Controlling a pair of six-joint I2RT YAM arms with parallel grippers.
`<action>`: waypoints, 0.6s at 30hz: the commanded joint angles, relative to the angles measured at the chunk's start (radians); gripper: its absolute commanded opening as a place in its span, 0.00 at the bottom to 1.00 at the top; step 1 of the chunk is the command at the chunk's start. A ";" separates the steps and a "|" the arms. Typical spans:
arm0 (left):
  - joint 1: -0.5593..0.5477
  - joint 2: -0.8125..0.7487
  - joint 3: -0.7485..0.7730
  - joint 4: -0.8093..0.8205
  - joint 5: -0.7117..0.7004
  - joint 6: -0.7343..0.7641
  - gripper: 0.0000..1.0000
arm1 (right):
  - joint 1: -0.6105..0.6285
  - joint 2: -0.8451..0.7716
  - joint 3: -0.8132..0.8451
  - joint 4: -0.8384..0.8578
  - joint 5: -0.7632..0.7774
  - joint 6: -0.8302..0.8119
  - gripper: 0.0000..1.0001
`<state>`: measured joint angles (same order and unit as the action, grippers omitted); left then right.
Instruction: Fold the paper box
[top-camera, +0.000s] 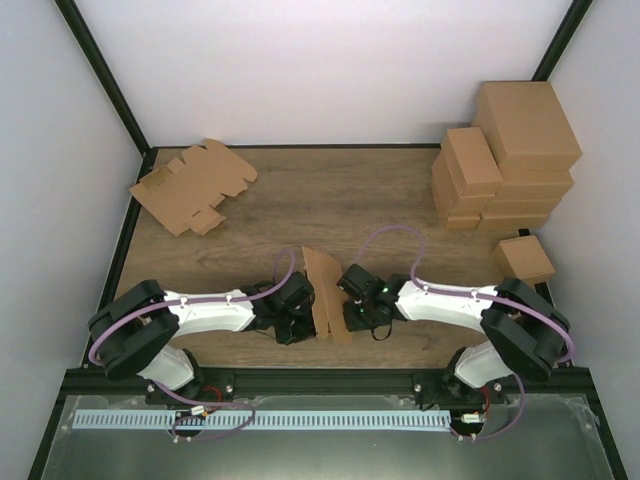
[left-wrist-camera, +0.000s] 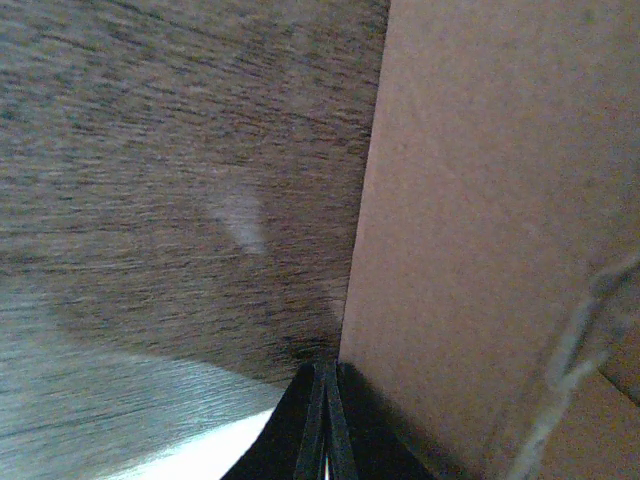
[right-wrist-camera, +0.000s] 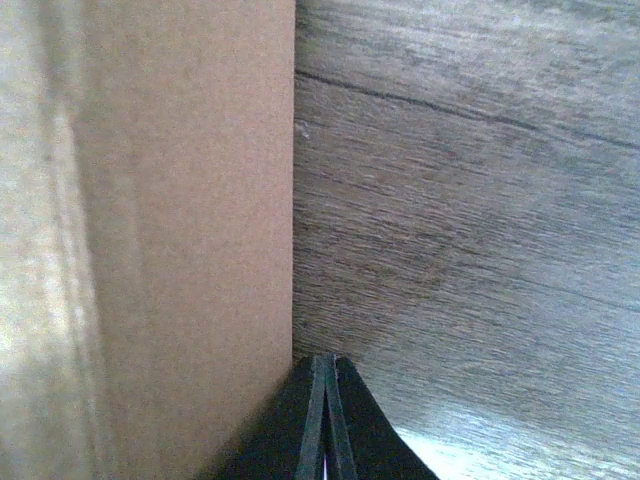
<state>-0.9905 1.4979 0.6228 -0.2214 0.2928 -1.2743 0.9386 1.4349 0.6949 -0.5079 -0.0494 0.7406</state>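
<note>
The paper box (top-camera: 324, 292) is a thin brown cardboard piece standing up on edge on the wooden table (top-camera: 330, 200), near the front, between my two arms. My left gripper (top-camera: 300, 303) is shut with nothing between its fingers, its tips at the box's left face. In the left wrist view the closed tips (left-wrist-camera: 323, 368) sit at the foot of the cardboard panel (left-wrist-camera: 480, 230). My right gripper (top-camera: 352, 290) is shut and empty against the box's right face. In the right wrist view its tips (right-wrist-camera: 325, 360) sit beside the panel (right-wrist-camera: 190, 250).
A pile of flat notched cardboard blanks (top-camera: 192, 185) lies at the back left. Stacked brown cartons (top-camera: 510, 160) stand at the back right, with one small carton (top-camera: 525, 258) in front of them. A black frame borders the table.
</note>
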 joint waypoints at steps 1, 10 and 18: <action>-0.017 0.012 0.041 0.070 0.011 -0.010 0.04 | 0.043 0.037 0.063 0.040 0.011 0.042 0.01; -0.017 0.011 0.042 0.067 0.009 -0.009 0.04 | 0.059 0.053 0.078 0.017 0.046 0.061 0.01; -0.003 -0.052 0.046 -0.028 -0.062 0.013 0.04 | -0.028 -0.046 0.055 -0.024 0.081 -0.009 0.03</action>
<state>-0.9947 1.4937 0.6350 -0.2485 0.2626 -1.2755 0.9642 1.4590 0.7311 -0.5568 0.0166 0.7593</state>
